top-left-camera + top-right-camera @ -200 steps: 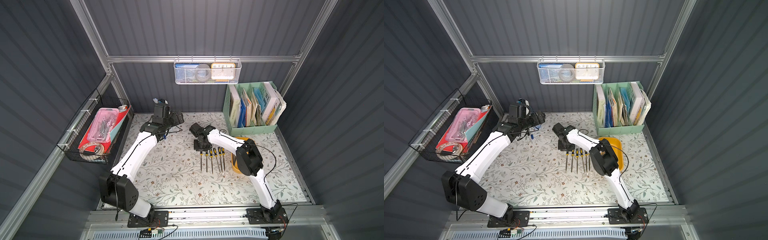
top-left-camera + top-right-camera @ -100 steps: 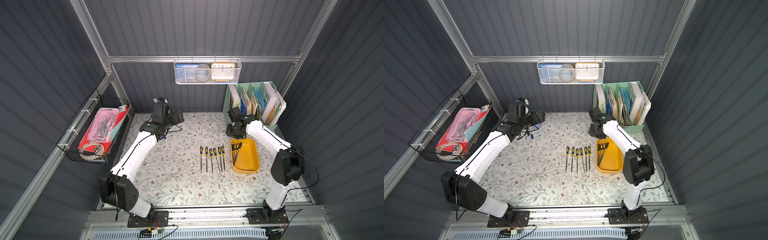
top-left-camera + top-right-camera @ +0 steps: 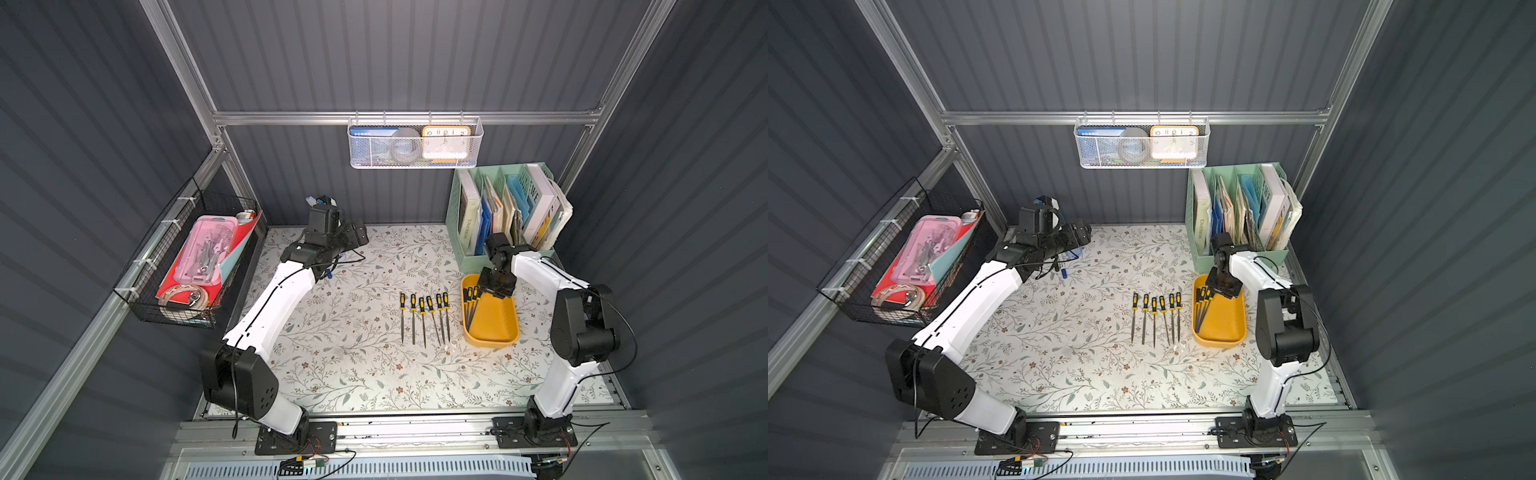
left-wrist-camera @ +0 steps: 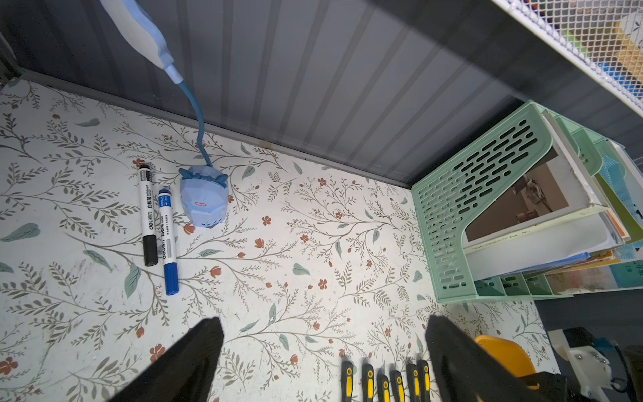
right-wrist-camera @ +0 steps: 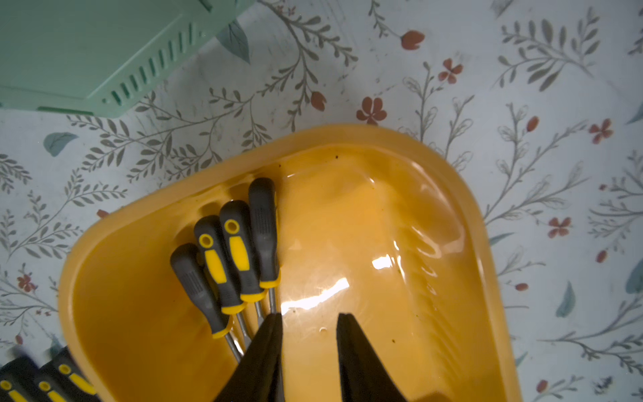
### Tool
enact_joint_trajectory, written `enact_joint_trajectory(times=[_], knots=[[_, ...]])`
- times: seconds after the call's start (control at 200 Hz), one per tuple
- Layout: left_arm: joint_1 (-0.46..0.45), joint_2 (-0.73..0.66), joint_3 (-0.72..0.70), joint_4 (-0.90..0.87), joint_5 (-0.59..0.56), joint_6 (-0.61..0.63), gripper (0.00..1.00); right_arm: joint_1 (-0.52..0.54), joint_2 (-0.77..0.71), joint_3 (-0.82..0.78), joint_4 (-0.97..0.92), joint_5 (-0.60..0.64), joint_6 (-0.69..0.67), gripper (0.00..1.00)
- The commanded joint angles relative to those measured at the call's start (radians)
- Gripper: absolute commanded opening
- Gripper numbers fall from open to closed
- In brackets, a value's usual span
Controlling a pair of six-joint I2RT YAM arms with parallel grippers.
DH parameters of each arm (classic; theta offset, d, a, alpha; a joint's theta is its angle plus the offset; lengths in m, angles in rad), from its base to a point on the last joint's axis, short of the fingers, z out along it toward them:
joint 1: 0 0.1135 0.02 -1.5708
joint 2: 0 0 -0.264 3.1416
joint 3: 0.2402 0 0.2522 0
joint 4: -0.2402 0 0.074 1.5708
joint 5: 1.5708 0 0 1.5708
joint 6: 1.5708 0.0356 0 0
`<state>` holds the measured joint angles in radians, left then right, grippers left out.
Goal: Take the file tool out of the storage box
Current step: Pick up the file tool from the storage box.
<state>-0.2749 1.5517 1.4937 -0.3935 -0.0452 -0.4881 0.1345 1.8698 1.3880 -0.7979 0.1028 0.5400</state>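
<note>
Now that the right arm has swung back from the drop spot, here is the scene near to far. Six laid-out file tools [image 3: 424, 316] lie side by side on the surface, just left of the storage box [image 3: 492, 343], handles toward the far side. Four remaining file tools [image 5: 236, 250] are bunched against the box's left wall, handles at its far end. The right gripper [image 5: 309, 317] hangs over that far end with its jaws partly apart and gripping nothing. One jaw tip is just beside a file shaft; I cannot tell if it touches. A second ago this arm was over the row, so one placement looks finished and the next pick looks to be starting, with four left. At far left the left gripper [image 4: 323, 323] sits above the surface near two markers [image 4: 146, 215] and a blue lamp [image 4: 204, 198], jaws wide and empty. The mint organizer [image 4: 452, 215] stands at far right.
</note>
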Motion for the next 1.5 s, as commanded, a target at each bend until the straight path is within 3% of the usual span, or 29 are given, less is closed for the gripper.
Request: enact_joint_trajectory(times=[0.0, 0.435, 0.996, 1.106, 1.266, 1.496], knots=[[0.005, -0.010, 0.030, -0.027, 0.000, 0.019, 0.97, -0.001, 0.049, 0.029, -0.001, -0.008, -0.042, 0.32], [0.005, -0.057, -0.006, -0.031, -0.014, -0.003, 0.97, 0.000, 0.136, 0.096, -0.015, -0.041, -0.063, 0.32], [0.005, -0.059, -0.006, -0.035, -0.021, -0.005, 0.97, 0.001, 0.173, 0.039, 0.008, -0.048, -0.063, 0.32], [0.005, -0.055, 0.000, -0.037, -0.020, -0.003, 0.97, 0.001, 0.165, 0.010, 0.008, -0.036, -0.066, 0.30], [0.006, -0.054, 0.000, -0.036, -0.021, -0.003, 0.97, 0.001, 0.142, -0.006, 0.014, -0.033, -0.073, 0.20], [0.005, -0.043, 0.017, -0.039, -0.019, 0.004, 0.97, -0.001, 0.166, 0.069, -0.033, 0.012, -0.111, 0.31]])
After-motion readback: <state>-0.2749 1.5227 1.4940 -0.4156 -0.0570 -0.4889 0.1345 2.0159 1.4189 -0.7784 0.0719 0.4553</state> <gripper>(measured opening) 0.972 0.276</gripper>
